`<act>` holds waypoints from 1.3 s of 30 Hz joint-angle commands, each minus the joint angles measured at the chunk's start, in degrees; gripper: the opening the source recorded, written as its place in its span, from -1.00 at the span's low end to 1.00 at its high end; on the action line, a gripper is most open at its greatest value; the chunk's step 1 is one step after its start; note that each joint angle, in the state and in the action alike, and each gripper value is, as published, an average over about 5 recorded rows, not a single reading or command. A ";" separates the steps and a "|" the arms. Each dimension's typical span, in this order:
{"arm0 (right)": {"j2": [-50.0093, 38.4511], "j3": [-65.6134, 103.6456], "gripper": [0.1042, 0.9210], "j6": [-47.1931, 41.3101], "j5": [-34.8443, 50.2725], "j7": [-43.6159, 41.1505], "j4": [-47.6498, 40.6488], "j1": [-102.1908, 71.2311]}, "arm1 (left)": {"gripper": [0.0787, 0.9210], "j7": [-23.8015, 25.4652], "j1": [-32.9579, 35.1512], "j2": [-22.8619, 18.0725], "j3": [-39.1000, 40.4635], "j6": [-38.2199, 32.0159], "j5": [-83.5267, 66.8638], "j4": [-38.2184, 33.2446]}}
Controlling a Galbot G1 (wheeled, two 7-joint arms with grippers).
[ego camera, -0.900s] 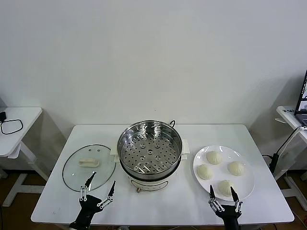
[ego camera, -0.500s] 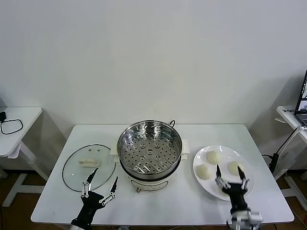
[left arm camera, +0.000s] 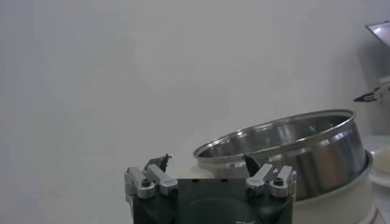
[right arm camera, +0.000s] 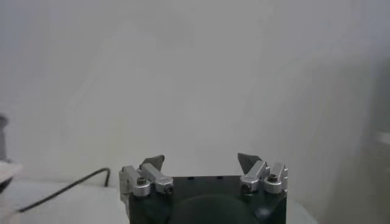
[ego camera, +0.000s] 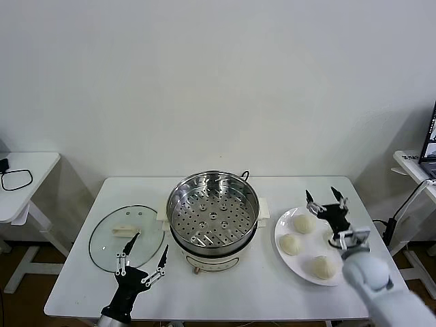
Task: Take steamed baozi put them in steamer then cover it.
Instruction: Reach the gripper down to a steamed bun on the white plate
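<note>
White table [ego camera: 272,286], white plate [ego camera: 289,261] on its right part, small side table [ego camera: 20,197] with black cable loop [ego camera: 16,180] far left.

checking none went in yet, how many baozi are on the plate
3 show on the white plate: one at the back, one on the steamer side, one nearest the robot. The right gripper may hide a fourth.

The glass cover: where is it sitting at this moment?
In the head view the cover lies flat on the table, on the robot's left beside the steamer, with the open left gripper over its near edge.
</note>
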 commanded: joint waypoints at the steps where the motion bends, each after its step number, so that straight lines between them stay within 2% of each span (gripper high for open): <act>1: -10.86 -18.98 0.76 -2.32 -7.28 -37.20 -17.70 25.05 | 0.77 -0.30 -0.18 -0.26 0.27 0.38 -0.25 -0.70; 5: -10.13 -26.10 0.76 -1.01 -17.16 -53.31 -22.86 34.81 | 0.77 -0.55 -0.39 -0.64 0.23 0.53 -0.25 -0.82; 10: -7.62 -35.45 0.76 -0.69 -23.93 -61.26 -26.11 44.25 | 0.77 -0.59 -0.44 -1.11 0.02 0.52 -0.22 -0.74; 23: 3.33 -48.56 0.76 0.51 -36.60 -62.95 -35.20 54.30 | 0.77 -0.79 -0.31 -1.62 -0.63 0.26 -0.26 -0.25; 39: 9.68 -49.98 0.76 1.36 -39.22 -61.96 -39.37 52.53 | 0.77 -1.13 -0.39 -1.75 -1.07 0.29 -0.42 0.52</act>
